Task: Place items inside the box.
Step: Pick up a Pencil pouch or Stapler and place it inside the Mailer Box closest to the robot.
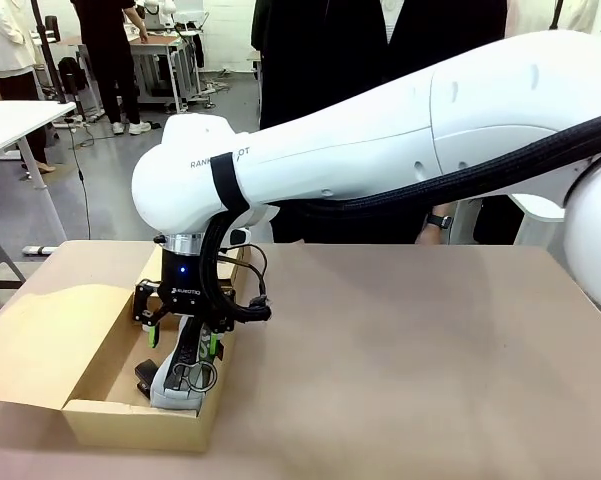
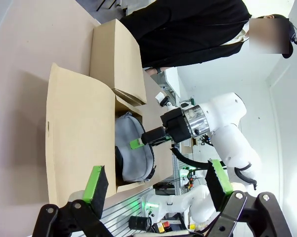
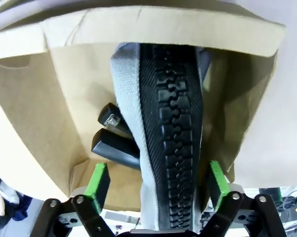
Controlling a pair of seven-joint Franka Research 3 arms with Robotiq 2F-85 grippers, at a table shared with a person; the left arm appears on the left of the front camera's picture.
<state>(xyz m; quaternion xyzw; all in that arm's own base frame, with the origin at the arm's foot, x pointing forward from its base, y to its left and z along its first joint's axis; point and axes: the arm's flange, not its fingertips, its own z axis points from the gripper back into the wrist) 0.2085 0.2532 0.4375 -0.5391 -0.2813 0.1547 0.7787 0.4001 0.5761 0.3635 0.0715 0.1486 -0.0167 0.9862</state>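
**Item 1 – box** (image 1: 130, 425): brown cardboard, long, shallow. On desk (image 1: 410, 340) at approx 8 o'clock of front view, long axis running 7 to 1 o'clock. Flap lid (image 1: 40, 345) folded out flat toward 9 o'clock.

**Item 2 – grey-blue pouch** (image 3: 126, 89) w/ black zipper (image 3: 170, 128): inside box, near end, zip side up. In right wrist view it runs 12 to 6 o'clock down the middle.

**Item 3 – black stapler** (image 3: 116, 148): inside box, at 9 o'clock of pouch in right wrist view, against pouch's edge, one end hidden by it.

**Item 4 – dark loops** (image 1: 196, 377): on pouch's near end, front view. Too small to tell what.

**Item 5 – my right hand** (image 1: 183, 338): arm enters from 3 o'clock, crosses desk, points down into box. Fingers wide apart. Green pads (image 3: 98, 180) stand either side of pouch, at 7 and 5 o'clock in wrist view. Not clamped: gap shows on stapler side. Other side is close, can't tell if touching.

**Item 6 – my left hand** (image 2: 156, 180): fingers apart, nothing btw them. Away from box, seeing it side-on. Its view has box at 9 o'clock, right hand over pouch near centre.

**Item 7 – person** (image 1: 320, 50): dark clothes, standing at desk's far edge, 12 o'clock, front view.
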